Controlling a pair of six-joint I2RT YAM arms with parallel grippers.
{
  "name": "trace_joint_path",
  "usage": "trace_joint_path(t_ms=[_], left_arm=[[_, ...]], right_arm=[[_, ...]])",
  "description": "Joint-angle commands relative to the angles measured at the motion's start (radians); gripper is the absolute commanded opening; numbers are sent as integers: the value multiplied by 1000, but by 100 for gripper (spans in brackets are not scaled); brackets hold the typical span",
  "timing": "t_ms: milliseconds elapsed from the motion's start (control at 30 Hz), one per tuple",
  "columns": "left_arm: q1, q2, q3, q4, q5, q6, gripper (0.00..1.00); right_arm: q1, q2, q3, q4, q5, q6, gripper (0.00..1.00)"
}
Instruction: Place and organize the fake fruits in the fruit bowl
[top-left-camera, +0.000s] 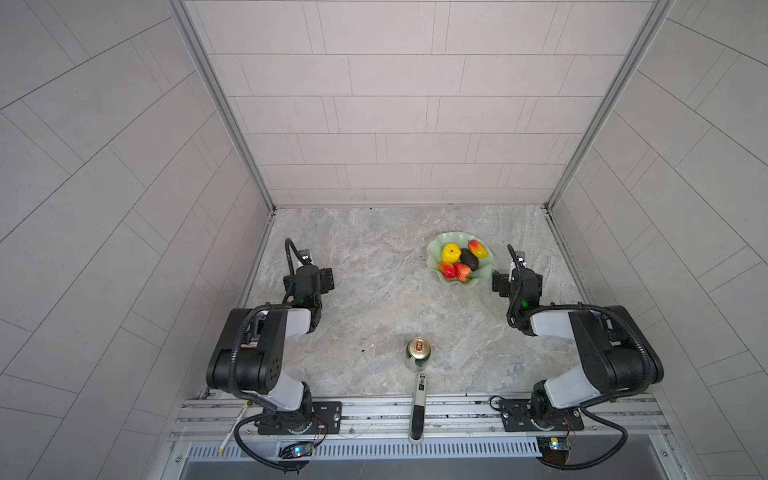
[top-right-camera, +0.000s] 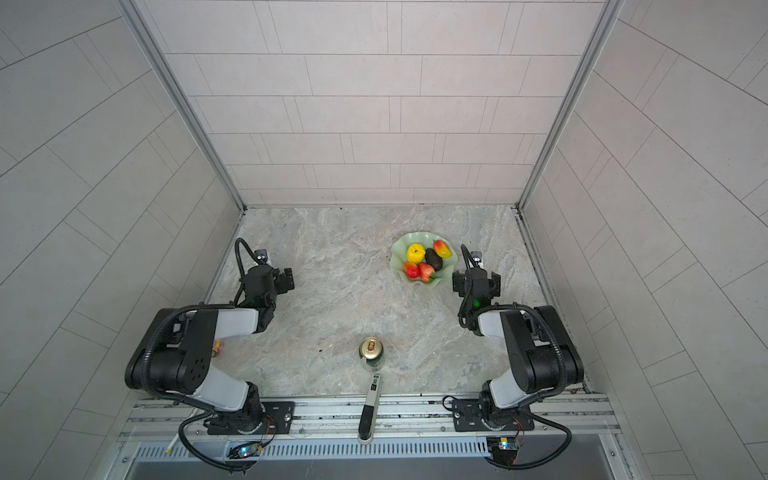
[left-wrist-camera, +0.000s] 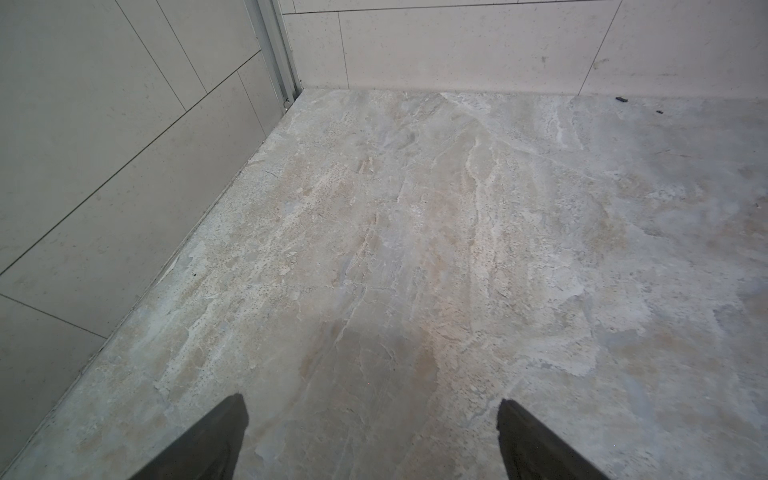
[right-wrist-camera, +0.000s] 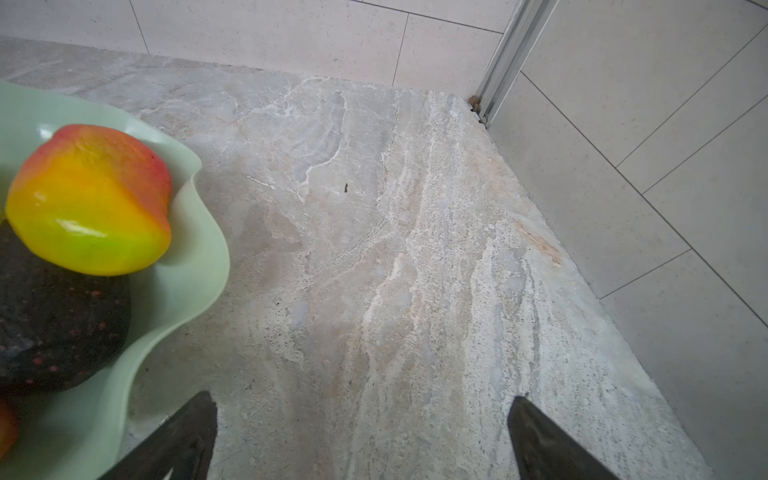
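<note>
You have 5 small plastic fake fruits (top-left-camera: 451, 252) in the mint-green wavy-rimmed glossy bowl (top-left-camera: 445, 238), right of centre. Your left hand (left-wrist-camera: 370, 398) and right hand (right-wrist-camera: 362, 395) are wide, empty.

Tiled booth with a stone-look work surface

Pale grey rectangular tiles cover the back wall (top-left-camera: 399, 104), the left wall (top-left-camera: 104, 174) and the right wall (top-left-camera: 685, 187), which meet at the rear corners behind slim aluminium posts (top-left-camera: 226, 112). The tabletop (top-left-camera: 374, 299) is mottled grey-beige, like marble, with a few dark specks (left-wrist-camera: 622, 99) near its back edge, perhaps debris. A slotted metal rail (top-left-camera: 374, 409) runs along the near edge, with a vented grille (top-left-camera: 374, 449) below it. The light is soft and even, and shadows are faint.
</note>
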Motion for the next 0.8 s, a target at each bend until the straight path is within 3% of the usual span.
trace_joint_path(t_ms=[0,600,767], left_arm=[[-7,-10,-15,31,-11,-4,100],[-21,-10,-8,19,-30,9,100],[-21,-10,-8,20,-29,9,100]], right_arm=[[-2,-3,8,22,2,8,100],[5,-11,-5,38,2,-2,100],[6,-64,-157,271,14,4,100]])
